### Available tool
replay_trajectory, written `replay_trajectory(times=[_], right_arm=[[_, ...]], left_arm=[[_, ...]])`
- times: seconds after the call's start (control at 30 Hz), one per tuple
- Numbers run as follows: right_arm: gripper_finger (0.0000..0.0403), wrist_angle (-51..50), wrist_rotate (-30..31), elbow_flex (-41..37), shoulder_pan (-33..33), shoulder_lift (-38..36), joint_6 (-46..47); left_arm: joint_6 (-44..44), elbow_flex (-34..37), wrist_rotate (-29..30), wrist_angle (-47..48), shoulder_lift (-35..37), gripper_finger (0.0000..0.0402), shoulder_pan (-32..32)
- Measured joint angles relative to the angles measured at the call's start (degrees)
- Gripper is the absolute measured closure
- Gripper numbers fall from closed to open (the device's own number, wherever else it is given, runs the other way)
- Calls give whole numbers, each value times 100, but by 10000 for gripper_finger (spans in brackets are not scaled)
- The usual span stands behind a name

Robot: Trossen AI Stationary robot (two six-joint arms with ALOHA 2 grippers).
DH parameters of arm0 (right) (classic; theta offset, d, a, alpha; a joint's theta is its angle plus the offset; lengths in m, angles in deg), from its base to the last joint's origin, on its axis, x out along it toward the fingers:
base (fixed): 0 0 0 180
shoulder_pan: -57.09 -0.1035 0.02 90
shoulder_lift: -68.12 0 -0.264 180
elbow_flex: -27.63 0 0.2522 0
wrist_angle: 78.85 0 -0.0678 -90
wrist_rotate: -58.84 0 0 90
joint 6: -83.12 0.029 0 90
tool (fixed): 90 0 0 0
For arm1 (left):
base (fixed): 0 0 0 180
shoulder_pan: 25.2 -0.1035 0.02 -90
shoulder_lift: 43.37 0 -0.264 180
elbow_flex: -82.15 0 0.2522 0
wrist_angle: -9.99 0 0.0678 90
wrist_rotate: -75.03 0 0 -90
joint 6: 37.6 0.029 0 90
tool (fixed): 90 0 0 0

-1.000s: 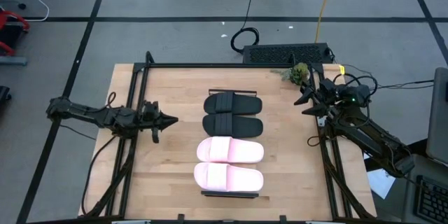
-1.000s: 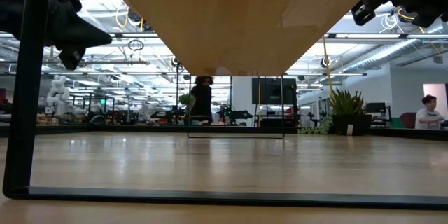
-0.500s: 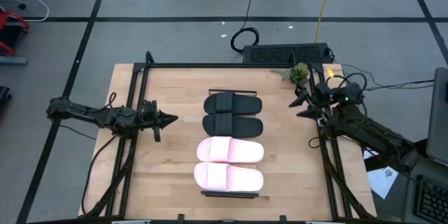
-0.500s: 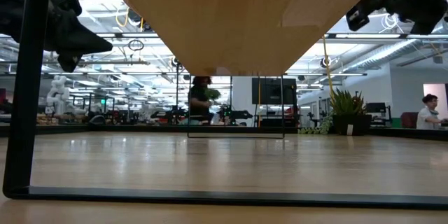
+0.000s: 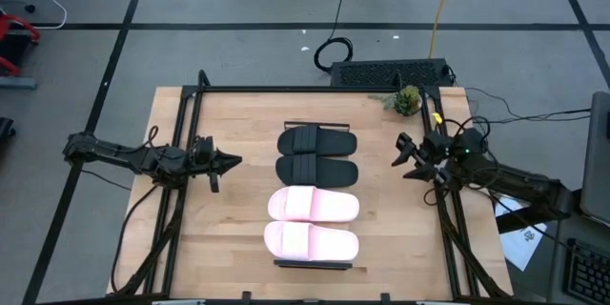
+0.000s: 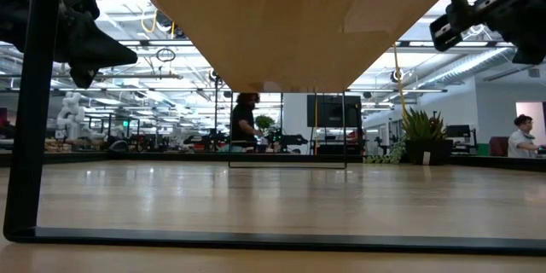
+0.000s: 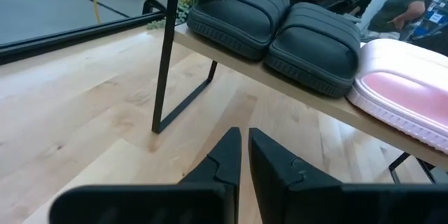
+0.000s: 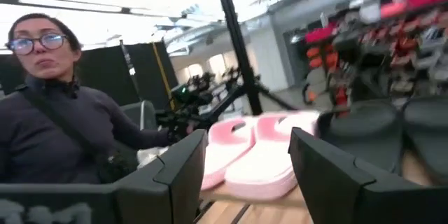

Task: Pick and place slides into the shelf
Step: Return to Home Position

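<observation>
Now, note that all four slides sit in one row on the shelf at the middle of the table; the two black slides take the far half and the two pink slides the near half; the shelf's long axis runs from the near table edge to the far one, and each slide lies crosswise, its long axis pointing from one arm toward the other; the left gripper hovers left of the shelf, level with the black pair, fingers drawn almost together and holding nothing; the right gripper hovers right of the shelf, level with the same pair, fingers about half open and empty; both stand apart from the row, and neither is plainly nearer; placing appears complete, so retract each arm outward, directly away from the shelf, and sweep nothing across the row
</observation>
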Motion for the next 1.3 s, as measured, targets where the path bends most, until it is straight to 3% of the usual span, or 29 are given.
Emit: replay_trajectory(times=[0.27, 0.43, 0.6, 0.77, 1.0, 1.3], right_arm=[[206, -212, 84, -10, -694, -163, 121], [206, -1090, 851, -17, -1463, -161, -764], [206, -975, 1217, 53, -2043, -177, -1350], [206, -1329, 1185, 414, -1882, -319, -1345], [206, -2753, 426, 1242, -1228, -836, -1172], [206, -2881, 581, 669, -1200, -1638, -1257]], left_arm=[[61, -1, 1, 1, 0, 369, 0], [77, -2, 3, 1, 0, 369, 0], [253, -2, 48, 5, 0, 369, 0], [345, -2, 154, 3, 0, 369, 0], [204, -2, 97, -3, 0, 369, 9], [184, -2, 148, -3, 0, 369, 217]])
